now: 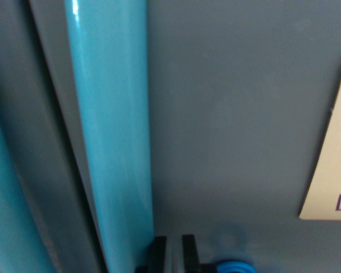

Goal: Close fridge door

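The wrist view sits very close to a grey fridge door (233, 114) that fills most of the picture. A glossy teal bar handle (111, 131) runs top to bottom along the door's edge. A dark seam (62, 131) separates this door from a second grey panel on the wrist view's left, which carries another teal handle (8, 222). My gripper (174, 253) shows at the bottom edge as two black fingertips standing close together, right beside the handle's lower end, with nothing seen between them. A blue part (233, 267) of the gripper sits just right of the fingers.
A cream label (332, 153) with red and purple print is stuck on the door at the wrist view's right edge. The door surface is within a short distance of the camera.
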